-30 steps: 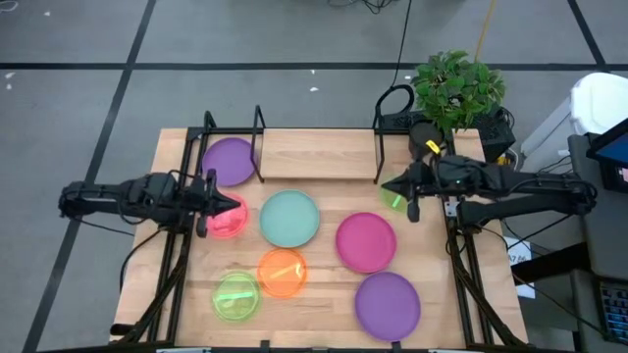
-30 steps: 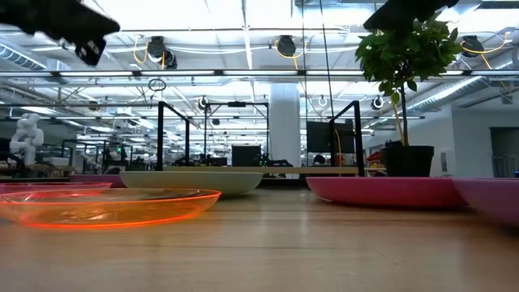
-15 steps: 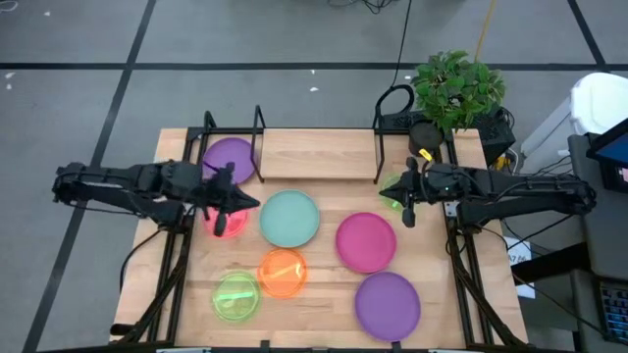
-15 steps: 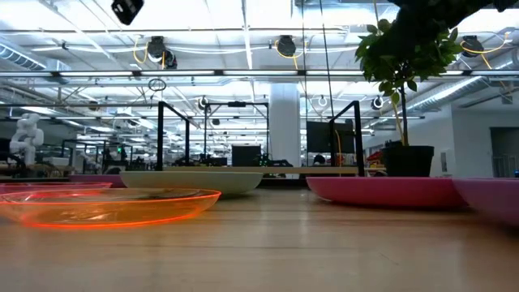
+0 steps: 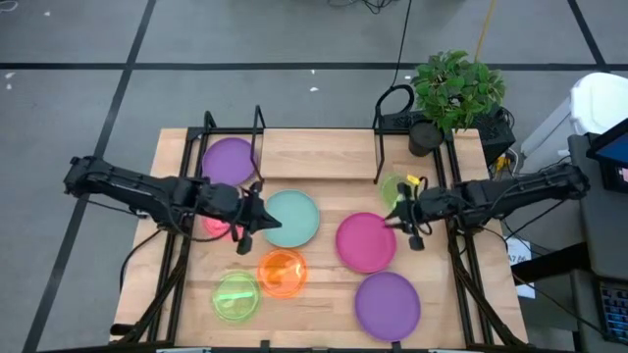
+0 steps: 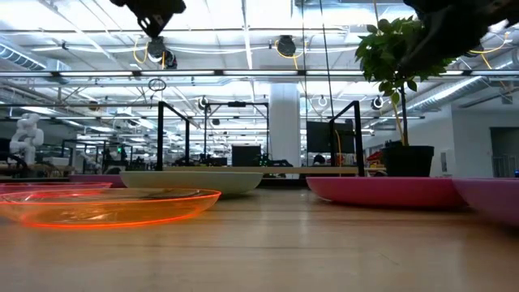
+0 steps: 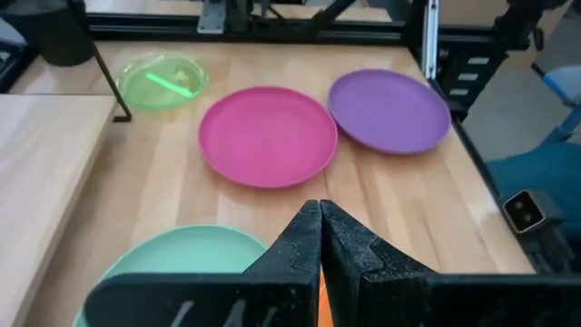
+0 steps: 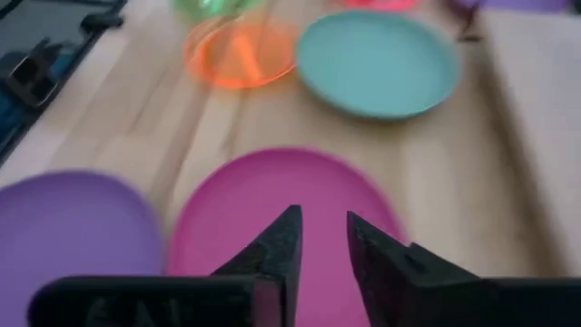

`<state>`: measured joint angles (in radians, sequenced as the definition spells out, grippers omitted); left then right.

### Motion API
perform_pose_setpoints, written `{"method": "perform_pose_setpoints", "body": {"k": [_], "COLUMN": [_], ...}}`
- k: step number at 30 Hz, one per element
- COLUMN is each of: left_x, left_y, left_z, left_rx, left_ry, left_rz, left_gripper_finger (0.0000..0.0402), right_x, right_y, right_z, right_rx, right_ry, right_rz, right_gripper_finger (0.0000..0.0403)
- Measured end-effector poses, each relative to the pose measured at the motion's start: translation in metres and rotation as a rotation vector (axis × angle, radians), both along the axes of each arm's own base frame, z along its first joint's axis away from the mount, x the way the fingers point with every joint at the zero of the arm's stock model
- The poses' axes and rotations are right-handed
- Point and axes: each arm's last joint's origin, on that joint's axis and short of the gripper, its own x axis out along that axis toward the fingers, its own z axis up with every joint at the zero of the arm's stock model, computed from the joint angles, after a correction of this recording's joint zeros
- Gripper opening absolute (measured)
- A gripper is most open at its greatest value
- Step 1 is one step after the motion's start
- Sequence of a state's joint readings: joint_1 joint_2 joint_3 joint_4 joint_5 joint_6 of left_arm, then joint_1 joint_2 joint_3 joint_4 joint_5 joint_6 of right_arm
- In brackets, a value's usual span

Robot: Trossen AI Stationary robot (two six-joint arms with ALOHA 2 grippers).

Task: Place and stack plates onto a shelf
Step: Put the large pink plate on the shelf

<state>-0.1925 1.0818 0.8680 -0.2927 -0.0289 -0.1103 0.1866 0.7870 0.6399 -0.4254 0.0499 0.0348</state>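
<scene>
My left gripper (image 5: 257, 222) is shut and empty, hovering over the left rim of the teal plate (image 5: 290, 218); the red plate (image 5: 214, 225) lies partly under its arm. My right gripper (image 5: 408, 222) hovers with fingers slightly open over the right edge of the magenta plate (image 8: 281, 209), touching nothing. A small green plate (image 5: 396, 187) lies flat by the shelf's right frame. A purple plate (image 5: 229, 160) rests at the left end of the shelf (image 5: 316, 154). The orange plate (image 5: 283, 273), another green plate (image 5: 236, 295) and a second purple plate (image 5: 387, 305) lie flat near the table's near edge.
A potted plant (image 5: 453, 90) stands at the table's far right corner behind the shelf's black frame (image 5: 381, 147). Bare wood shows on the middle of the shelf plank and between the plates. In the low view both arms hang high above the table.
My left gripper has moved from over the red plate toward the table's right, to the teal plate's left rim. My right gripper has drifted from beside the small green plate toward the near edge, to the magenta plate's right edge. The plates have stayed put.
</scene>
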Motion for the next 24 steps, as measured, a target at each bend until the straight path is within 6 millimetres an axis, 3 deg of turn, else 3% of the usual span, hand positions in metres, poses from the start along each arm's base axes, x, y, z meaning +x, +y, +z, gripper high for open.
{"method": "perform_pose_setpoints", "body": {"k": [5,13,24], "left_x": [0.011,0.019,0.019], "left_y": [-0.002,-0.004,-0.003], "left_z": [-0.010,-0.014,-0.013], "left_rx": [0.010,0.008,0.020], "left_ry": [0.036,0.021,0.013], "left_rz": [-0.001,-0.001,0.001], "left_gripper_finger": [0.0003,0.0004,0.0004], "right_x": [-0.001,0.008,0.014], "right_y": [0.017,0.040,0.052], "right_z": [-0.012,-0.038,-0.071], "right_rx": [0.029,-0.010,-0.132], "right_ry": [0.117,0.302,0.474], "right_rz": [0.050,0.158,0.299], "right_gripper_finger": [0.0100,0.0102,0.0102]}}
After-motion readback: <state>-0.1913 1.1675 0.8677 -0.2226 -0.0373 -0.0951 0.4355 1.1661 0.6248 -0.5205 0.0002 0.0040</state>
